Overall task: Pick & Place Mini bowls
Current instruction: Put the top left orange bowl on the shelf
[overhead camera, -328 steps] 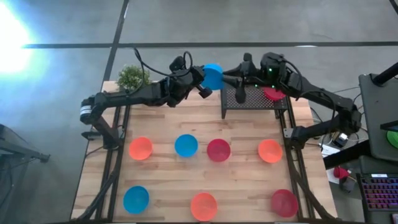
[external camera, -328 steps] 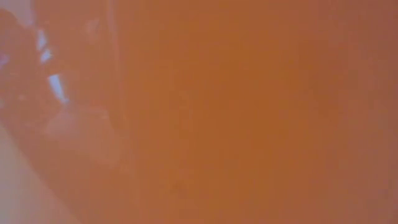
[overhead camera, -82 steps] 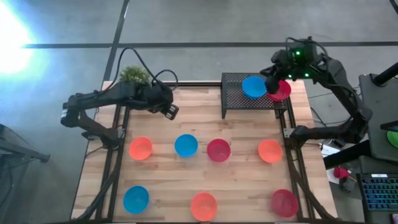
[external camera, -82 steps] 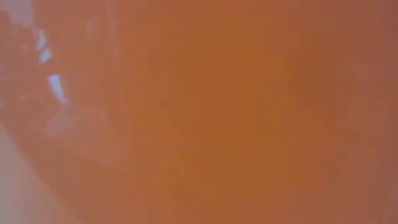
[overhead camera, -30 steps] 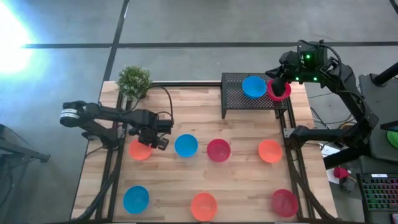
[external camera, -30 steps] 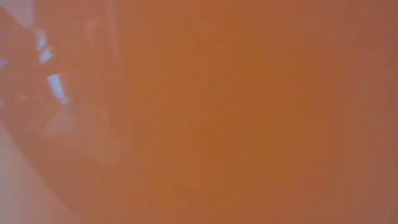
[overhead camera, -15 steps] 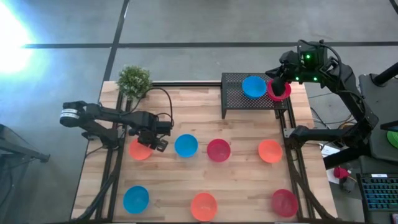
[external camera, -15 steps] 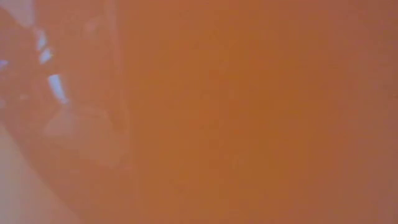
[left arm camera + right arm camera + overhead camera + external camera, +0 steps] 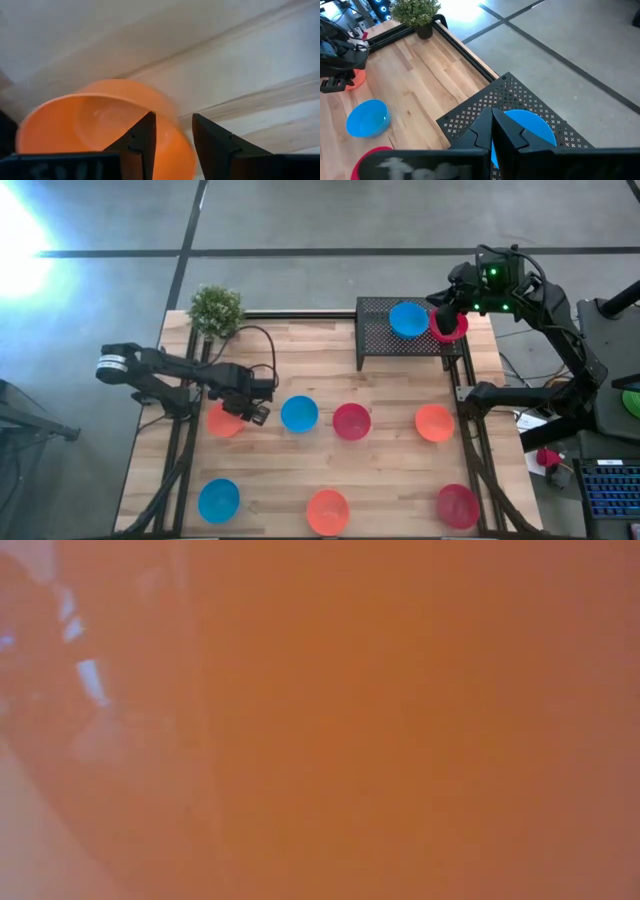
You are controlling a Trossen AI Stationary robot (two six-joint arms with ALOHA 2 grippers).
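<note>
Several mini bowls lie on the wooden table: an orange one [image 9: 222, 421] at the left, then blue [image 9: 299, 413], red [image 9: 351, 421] and orange [image 9: 434, 422] in one row. Blue [image 9: 218, 500], orange [image 9: 327, 511] and red [image 9: 457, 506] bowls lie near the front edge. A blue bowl [image 9: 408, 318] and a red bowl [image 9: 452, 329] rest on the black mesh rack [image 9: 377, 340]. My left gripper [image 9: 174, 137] points down, open, one finger over the left orange bowl's [image 9: 95, 120] hollow and one outside its rim. My right gripper [image 9: 492, 125] hangs shut above the rack.
A small potted plant [image 9: 215, 310] stands at the table's far left corner. An orange blur fills the whole low view. Bare wood lies between the rack and the row of bowls. A desk with a keyboard [image 9: 610, 490] stands off the table's right.
My left gripper has sunk a long way toward the left orange bowl, now open and pointing down. The blue bowl that was held up now rests on the rack; the bowls on the table have stayed where they were.
</note>
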